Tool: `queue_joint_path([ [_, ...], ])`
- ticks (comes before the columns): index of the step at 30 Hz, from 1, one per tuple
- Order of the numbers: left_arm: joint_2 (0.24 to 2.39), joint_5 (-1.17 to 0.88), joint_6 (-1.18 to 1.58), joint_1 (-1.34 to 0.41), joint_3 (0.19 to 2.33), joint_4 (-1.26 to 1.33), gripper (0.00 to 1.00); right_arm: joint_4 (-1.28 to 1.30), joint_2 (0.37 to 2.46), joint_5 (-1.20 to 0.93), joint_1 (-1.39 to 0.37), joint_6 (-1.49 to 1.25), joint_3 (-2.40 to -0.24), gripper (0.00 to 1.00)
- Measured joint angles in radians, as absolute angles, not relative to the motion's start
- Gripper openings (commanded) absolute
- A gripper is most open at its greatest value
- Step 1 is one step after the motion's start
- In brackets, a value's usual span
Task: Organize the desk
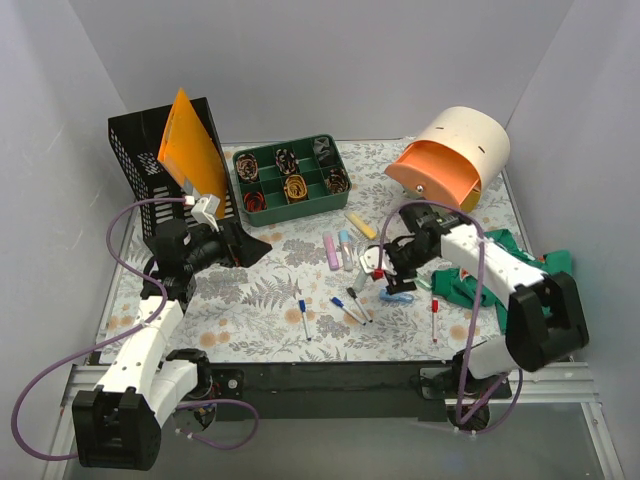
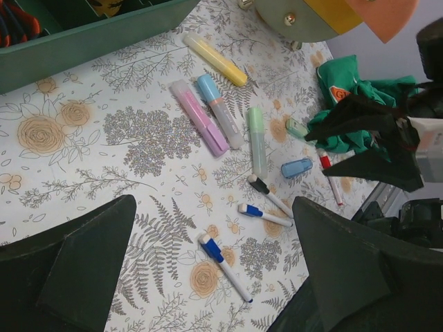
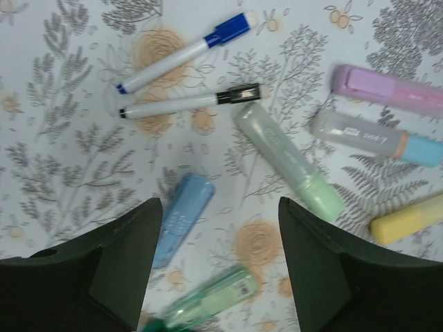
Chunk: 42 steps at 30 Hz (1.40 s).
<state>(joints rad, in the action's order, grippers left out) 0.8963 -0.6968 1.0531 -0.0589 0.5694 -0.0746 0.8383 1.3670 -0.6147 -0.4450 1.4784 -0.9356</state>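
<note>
The desk (image 1: 250,300) has a pale fern-and-flower covering and a black bar along its near edge. My left gripper (image 1: 248,243) is open and empty above the left middle of the desk. In the left wrist view (image 2: 214,277) a blue-capped marker (image 2: 225,266) lies below its spread fingers. My right gripper (image 1: 393,274) is open and empty low over the desk's right middle. In the right wrist view (image 3: 214,270) a small blue case (image 3: 181,218) and a small green case (image 3: 211,301) lie between its fingers. Neither gripper touches anything.
Yellow (image 1: 361,224), purple (image 1: 331,250), blue (image 1: 346,248) and green (image 3: 287,162) highlighters lie mid-desk. Markers (image 1: 303,318), (image 1: 345,308), (image 1: 434,322) lie nearer. A green compartment tray (image 1: 291,177), a black basket (image 1: 150,150) with an orange folder, a tipped orange-white drum (image 1: 450,155) and a green cloth (image 1: 500,270) surround them.
</note>
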Motion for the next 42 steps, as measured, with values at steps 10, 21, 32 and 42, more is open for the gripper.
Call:
queue_joint_path([
  [10, 0.896, -0.704, 1.053, -0.059, 0.569, -0.075, 0.98, 0.839, 1.757, -0.548, -0.508, 1.596, -1.192, 0.67],
  [21, 0.896, -0.719, 1.053, -0.059, 0.569, -0.075, 0.98, 0.858, 1.896, -0.481, -0.529, 1.595, -1.262, 0.58],
  [32, 0.896, -0.724, 1.055, -0.059, 0.569, -0.075, 0.98, 0.869, 1.902, -0.474, -0.532, 1.557, -1.271, 0.20],
  [42, 0.896, -0.735, 1.056, -0.059, 0.569, -0.075, 0.98, 0.856, 1.758, -0.493, -0.530, 1.267, -1.277, 0.15],
])
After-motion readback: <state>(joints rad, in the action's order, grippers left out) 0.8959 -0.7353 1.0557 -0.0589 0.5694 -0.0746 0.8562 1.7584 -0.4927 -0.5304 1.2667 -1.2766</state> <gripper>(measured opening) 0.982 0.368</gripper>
